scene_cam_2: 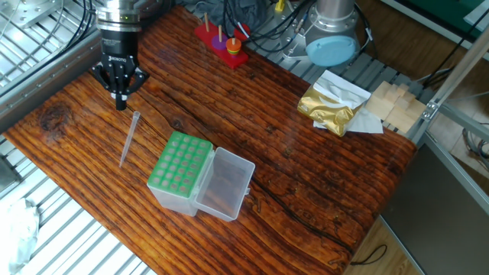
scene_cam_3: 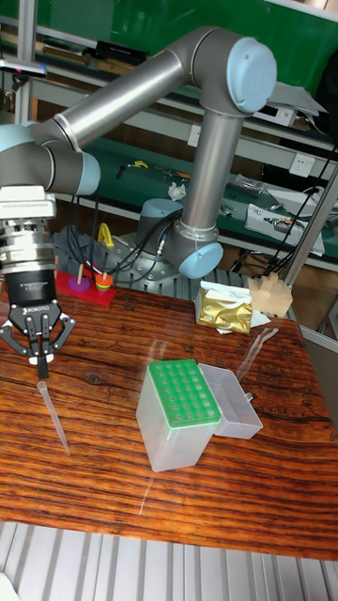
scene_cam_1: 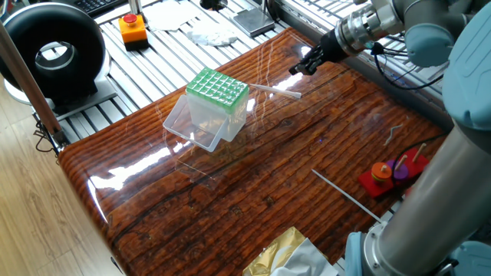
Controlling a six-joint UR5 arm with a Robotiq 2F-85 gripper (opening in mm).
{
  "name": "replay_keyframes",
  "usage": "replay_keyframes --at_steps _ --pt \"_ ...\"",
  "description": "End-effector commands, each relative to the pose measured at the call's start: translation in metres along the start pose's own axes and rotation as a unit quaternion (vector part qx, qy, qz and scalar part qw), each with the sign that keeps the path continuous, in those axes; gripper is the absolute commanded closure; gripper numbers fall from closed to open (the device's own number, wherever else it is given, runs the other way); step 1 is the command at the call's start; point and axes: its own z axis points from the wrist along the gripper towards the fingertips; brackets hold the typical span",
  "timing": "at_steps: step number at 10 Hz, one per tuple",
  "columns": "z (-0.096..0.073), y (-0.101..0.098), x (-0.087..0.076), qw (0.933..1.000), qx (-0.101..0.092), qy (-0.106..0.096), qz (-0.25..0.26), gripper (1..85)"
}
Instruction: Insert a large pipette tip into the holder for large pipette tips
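Step in hand, as judged: approach for pickup. The gripper [scene_cam_2: 121,98] is poised just above the table [scene_cam_2: 306,176], beyond the far end of the large pipette tip [scene_cam_2: 128,138] as reckoned from the holder [scene_cam_2: 180,173]. The fingers are drawn together at their points and nothing is held between them.

The large pipette tip lies flat on the table, just beside the holder's green rack and clear of it. The holder's lid is open, hinged away from the tip.

Next move, as judged: the fingers must be parted, brought over the tip and lowered astride it; a thin, flat-lying tube calls for a very low, well-centred grasp.

Surface: glossy, strongly grained wood with heavy reflections. Beyond the holder, a gold foil pack [scene_cam_2: 328,107] and a red peg stand [scene_cam_2: 221,42] are noted.
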Motion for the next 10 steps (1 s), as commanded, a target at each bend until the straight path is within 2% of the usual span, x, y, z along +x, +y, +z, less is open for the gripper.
replay_keyframes --at_steps 1,4,7,10 --pt "0.004 0.007 -0.005 0.9994 -0.013 -0.011 0.029 84.7" --pt "0.015 0.015 0.006 0.9986 -0.018 -0.005 0.049 84.7" --pt "0.018 0.006 0.025 0.9993 -0.005 0.016 0.034 84.7" --pt "0.017 0.002 0.036 0.9993 -0.004 0.026 0.028 84.7"
